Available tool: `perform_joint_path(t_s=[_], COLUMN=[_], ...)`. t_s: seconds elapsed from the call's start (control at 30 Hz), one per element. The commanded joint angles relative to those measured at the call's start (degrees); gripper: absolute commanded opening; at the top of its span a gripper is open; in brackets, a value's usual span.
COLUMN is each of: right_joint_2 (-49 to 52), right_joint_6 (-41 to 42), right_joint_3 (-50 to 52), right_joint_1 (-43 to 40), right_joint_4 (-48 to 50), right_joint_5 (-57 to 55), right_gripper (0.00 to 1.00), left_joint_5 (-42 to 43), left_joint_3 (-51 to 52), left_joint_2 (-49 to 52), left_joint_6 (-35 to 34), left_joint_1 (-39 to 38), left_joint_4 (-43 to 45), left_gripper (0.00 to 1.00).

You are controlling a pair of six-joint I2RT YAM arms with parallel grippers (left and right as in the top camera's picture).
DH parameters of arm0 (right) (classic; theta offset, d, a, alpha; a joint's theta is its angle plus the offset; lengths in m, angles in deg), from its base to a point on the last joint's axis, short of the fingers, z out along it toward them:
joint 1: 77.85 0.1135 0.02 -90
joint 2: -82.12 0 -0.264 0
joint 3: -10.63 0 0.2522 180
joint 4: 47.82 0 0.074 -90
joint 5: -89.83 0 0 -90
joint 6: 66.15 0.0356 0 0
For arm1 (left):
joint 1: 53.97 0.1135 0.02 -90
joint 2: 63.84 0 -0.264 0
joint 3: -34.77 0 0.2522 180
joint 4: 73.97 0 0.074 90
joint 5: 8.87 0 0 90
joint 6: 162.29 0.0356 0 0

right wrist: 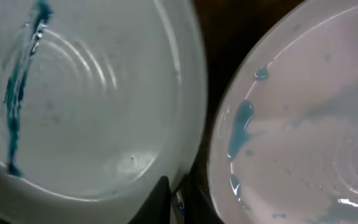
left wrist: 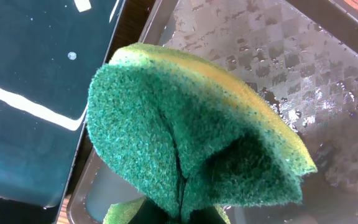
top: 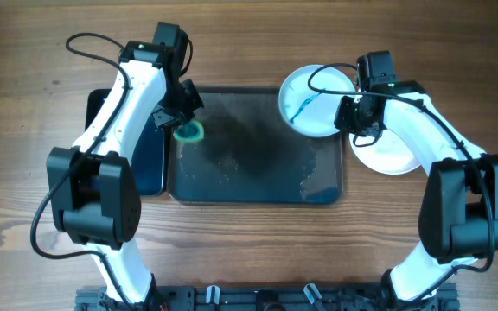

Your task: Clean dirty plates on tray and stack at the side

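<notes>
A sponge (top: 189,132) is pinched in the left gripper (top: 183,121) over the tray's (top: 249,173) left end, while a blue-smeared plate (top: 309,99) is clamped by its rim in the right gripper (top: 349,113) above the tray's right corner, apparently presented for wiping.

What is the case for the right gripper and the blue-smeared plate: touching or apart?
Touching. The right wrist view shows the right gripper's dark finger pressed on the rim of the plate.

- left gripper (top: 182,119): fingers hidden behind the folded sponge (left wrist: 191,143).
- right gripper (top: 350,117): both dark fingertips show, the rest cut off; grip unclear.
- plate (top: 396,155) near the counter's right edge: partly under the arm.
</notes>
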State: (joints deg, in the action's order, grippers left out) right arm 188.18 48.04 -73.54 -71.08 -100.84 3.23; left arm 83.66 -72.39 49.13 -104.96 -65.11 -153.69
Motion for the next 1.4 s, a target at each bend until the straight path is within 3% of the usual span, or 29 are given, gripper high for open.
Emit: perform_joint_path(t_s=[0.0,0.43,0.67,0.73,0.83,0.87,1.0,1.17,1.37], right_joint_2=[2.1,2.4,2.4,2.4,2.4,2.4,2.4,2.8,7.8], right_joint_6=[-3.0,-16.7,-16.4,-14.7,-13.2,-11.6,-10.4,-6.3,-3.4], right_joint_3=[0.4,0.2,-1.0,-1.1,-1.6,-2.2,-6.4,-7.8,-7.8], right_joint_1=[0.5,4.4,13.2,15.1,16.6,16.7,16.7,16.7,17.4], right_joint_4=[0.7,-2.8,-6.2,-6.6,-6.6,-6.5,-3.1,5.8,9.2], right_joint_5=[2.0,9.2,9.4,9.3,8.3,7.5,7.6,6.4,6.8], right_gripper=[0.07,0.04,0.05,0.11,0.36,0.39,0.38,0.22,0.21], left_joint_5=[0.4,0.5,0.5,0.5,0.5,0.4,0.4,0.4,0.4], left_joint_3=[-0.9,-0.9,-0.9,-0.9,-0.9,-0.9,-0.9,-0.9,-0.9], left_joint_2=[-1.6,-1.6,-1.6,-1.6,-1.6,-1.6,-1.6,-1.6,-1.6], left_joint_6=[0.7,0.7,0.7,0.7,0.7,0.7,0.7,0.7,0.7], left_joint_1=[0.0,0.0,0.0,0.0,0.0,0.0,0.0,0.0,0.0], left_joint_4=[0.2,0.2,0.2,0.2,0.3,0.3,0.4,0.4,0.6], left_gripper=[0.04,0.04,0.04,0.04,0.04,0.04,0.04,0.04,0.04])
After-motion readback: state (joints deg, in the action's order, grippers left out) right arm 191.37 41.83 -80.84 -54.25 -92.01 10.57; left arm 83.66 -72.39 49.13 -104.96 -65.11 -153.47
